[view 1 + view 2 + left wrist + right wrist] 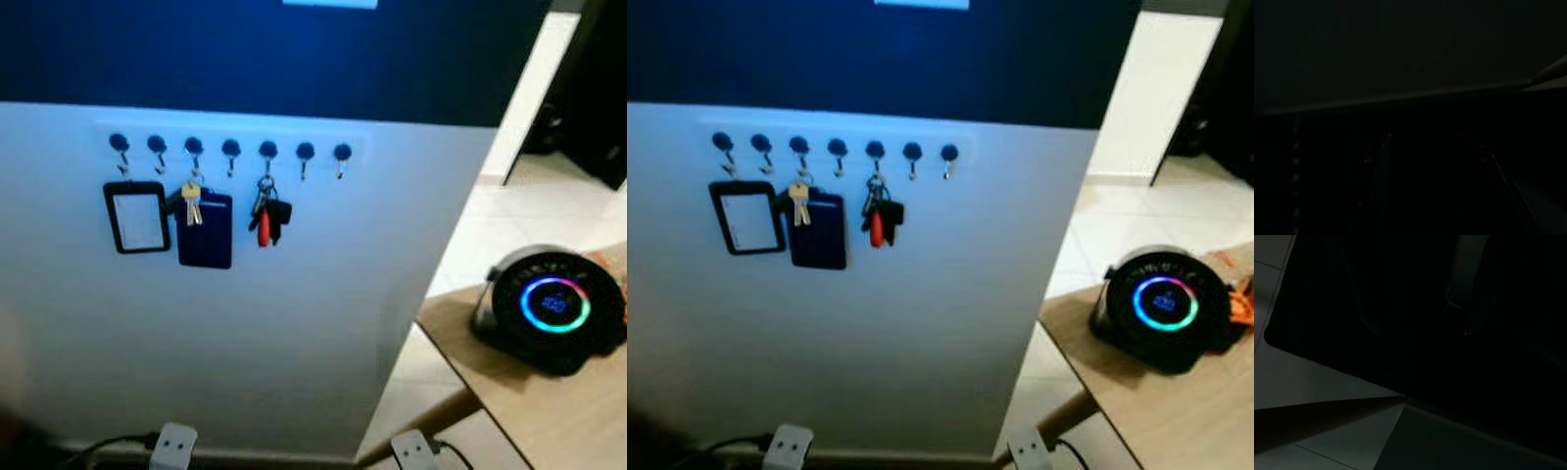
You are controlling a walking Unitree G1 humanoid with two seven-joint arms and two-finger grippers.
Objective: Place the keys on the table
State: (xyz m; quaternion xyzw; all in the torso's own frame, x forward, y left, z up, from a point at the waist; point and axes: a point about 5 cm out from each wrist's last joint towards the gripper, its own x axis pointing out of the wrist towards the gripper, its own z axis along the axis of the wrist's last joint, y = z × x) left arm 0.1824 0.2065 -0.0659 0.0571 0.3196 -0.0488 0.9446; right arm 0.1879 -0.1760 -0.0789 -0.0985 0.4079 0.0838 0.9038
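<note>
- A row of seven dark round wall hooks (pixel 230 149) runs across the white lower part of the wall (pixel 294 323), just below a dark blue upper band.
- The bunch of keys with a red fob and black fob (pixel 268 217) hangs from the fifth hook counting from the robot's left, clear of the desk.
- A black-framed rectangular badge holder (pixel 137 217) hangs from the first hook; beside it a dark blue flat card pouch (pixel 206 233) hangs with a small silver and brass key set (pixel 192 204) lying over its upper edge.
- To the robot's right stands the light wooden desk (pixel 549 411). On it sits a round black speaker with a glowing ring of blue, green and pink light (pixel 554 305).
- An orange object shows at the desk's far right edge in the right eye view; it is too cropped to identify.
- Two silver arm parts show at the bottom edge of the head views, well below the keys.
- Both wrist views are very dark. Neither the left gripper nor the right gripper can be judged open or closed: I cannot tell. Pale floor tiles (pixel 1327 377) are faintly visible in the right wrist view.
</note>
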